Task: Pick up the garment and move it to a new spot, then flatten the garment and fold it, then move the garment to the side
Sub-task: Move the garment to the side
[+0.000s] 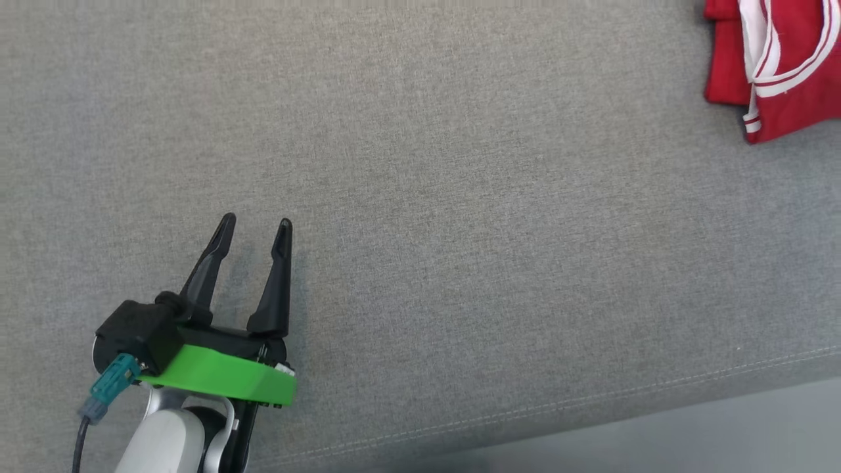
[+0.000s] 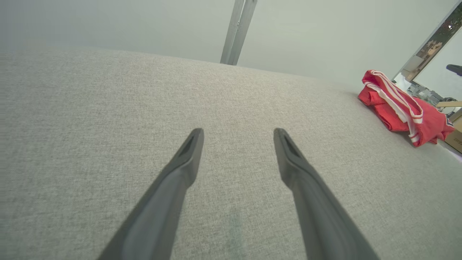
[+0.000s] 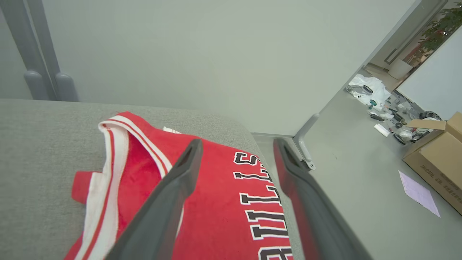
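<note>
The red jersey (image 3: 220,195) lies folded at the far right corner of the bench (image 1: 460,197), just beneath the right fingers (image 3: 191,155), which are spread and empty. The left fingers (image 1: 281,253), also spread, are well apart from it.

The red, white-trimmed jersey (image 3: 216,187) bears black, white-edged letters "ULLS", cut off below; print on the brown cardboard box (image 3: 440,159) is unreadable.

The grey fabric surface (image 1: 460,197) offers open passage everywhere except its far-right corner, where the garment (image 1: 782,66) lies.
</note>
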You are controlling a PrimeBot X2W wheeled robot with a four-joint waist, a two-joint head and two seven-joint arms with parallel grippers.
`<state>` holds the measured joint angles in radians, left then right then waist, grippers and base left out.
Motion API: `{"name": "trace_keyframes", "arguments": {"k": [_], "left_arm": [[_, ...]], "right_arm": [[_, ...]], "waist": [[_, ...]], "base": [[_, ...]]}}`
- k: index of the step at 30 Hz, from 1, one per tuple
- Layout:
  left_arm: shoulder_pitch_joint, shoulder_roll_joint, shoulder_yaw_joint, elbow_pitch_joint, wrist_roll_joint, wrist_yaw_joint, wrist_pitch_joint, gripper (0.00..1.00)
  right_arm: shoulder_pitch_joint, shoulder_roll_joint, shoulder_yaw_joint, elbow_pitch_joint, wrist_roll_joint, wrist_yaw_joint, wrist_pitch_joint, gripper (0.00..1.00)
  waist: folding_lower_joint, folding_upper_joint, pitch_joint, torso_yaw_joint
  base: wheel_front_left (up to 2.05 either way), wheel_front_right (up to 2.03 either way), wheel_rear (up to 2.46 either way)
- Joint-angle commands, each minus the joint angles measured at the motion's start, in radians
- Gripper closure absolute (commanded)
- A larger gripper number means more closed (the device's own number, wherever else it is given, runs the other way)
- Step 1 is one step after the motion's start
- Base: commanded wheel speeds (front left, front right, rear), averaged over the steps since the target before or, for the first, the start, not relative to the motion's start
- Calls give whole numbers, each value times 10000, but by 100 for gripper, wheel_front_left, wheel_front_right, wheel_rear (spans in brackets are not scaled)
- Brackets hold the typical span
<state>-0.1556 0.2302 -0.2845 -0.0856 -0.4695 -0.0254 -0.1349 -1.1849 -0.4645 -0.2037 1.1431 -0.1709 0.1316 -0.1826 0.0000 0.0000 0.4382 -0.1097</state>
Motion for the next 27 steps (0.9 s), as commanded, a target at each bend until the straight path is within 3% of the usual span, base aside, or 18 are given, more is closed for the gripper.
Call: {"name": "trace_keyframes", "arguments": {"k": [1, 8, 16, 20, 27], "left_arm": [[-134, -95, 101, 154, -136, -12, -128, 0], [39, -322, 570, 795, -770, -23, -628, 0], [663, -319, 1143, 1463, -1064, 419, -874, 0], [1065, -305, 1433, 1565, -1028, 746, -981, 0], [1608, -160, 1696, 1590, -835, 1159, -1075, 0]], "right_arm": [[-93, 182, 253, 65, 319, -18, -207, 0], [659, 1080, 1754, -277, 1864, -18, -716, 0], [2851, 1805, 3312, -2315, 3946, -18, -813, 0], [4221, 2030, 3520, -3757, 4476, -18, -818, 0], [6282, 2766, 2994, -5729, 4130, -17, -787, 0]], "waist": [[0, 0, -758, -60], [0, 0, -1901, -91], [0, 0, -3174, 36], [0, 0, -3648, 139], [0, 0, -4045, 323]], "base": [[0, 0, 0], [0, 0, 0], [0, 0, 0], [0, 0, 0], [0, 0, 0]]}}
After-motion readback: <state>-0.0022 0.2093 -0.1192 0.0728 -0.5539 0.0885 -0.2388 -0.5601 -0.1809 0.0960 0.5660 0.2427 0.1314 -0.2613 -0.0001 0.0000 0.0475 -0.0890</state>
